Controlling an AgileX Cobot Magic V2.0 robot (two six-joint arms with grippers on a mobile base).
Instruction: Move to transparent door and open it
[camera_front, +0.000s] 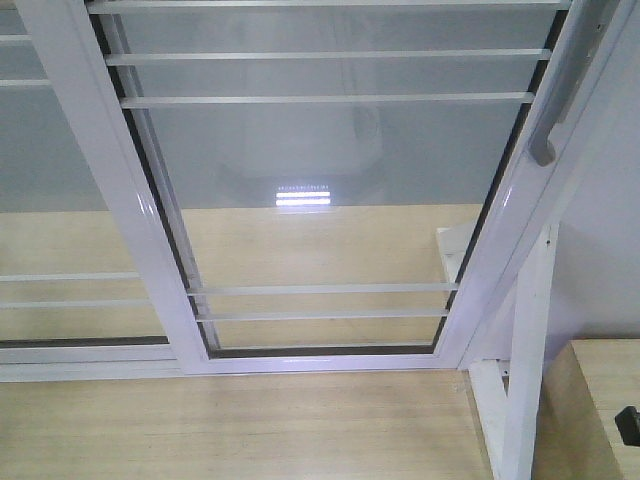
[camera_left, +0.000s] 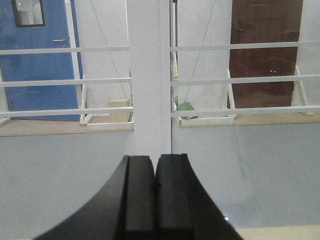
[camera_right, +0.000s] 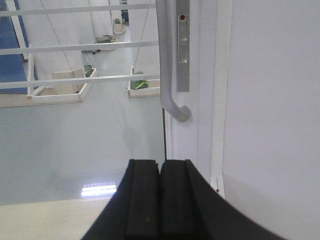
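One transparent door (camera_front: 330, 160) straight ahead, close, with one curved grey handle (camera_right: 172, 95) at its right edge; beyond the glass, two white floor trays (camera_right: 145, 92), each holding greenery; left gripper (camera_left: 155, 190) and right gripper (camera_right: 160, 195) both pinched closed, empty.

A pale wood-grain floor (camera_front: 230, 430) is stretching across the near side, giving way to a glossy grey floor (camera_right: 65, 155) that is reflecting a striped patch of bright light (camera_front: 302, 197). A blue door (camera_left: 40, 65) is standing far left and a dark red-brown door (camera_left: 265, 55) far right. Low white planter boxes (camera_left: 205, 120) are holding green plants. A plain white wall (camera_right: 272, 100) is filling the right side, near a light wooden cabinet (camera_front: 600, 400).
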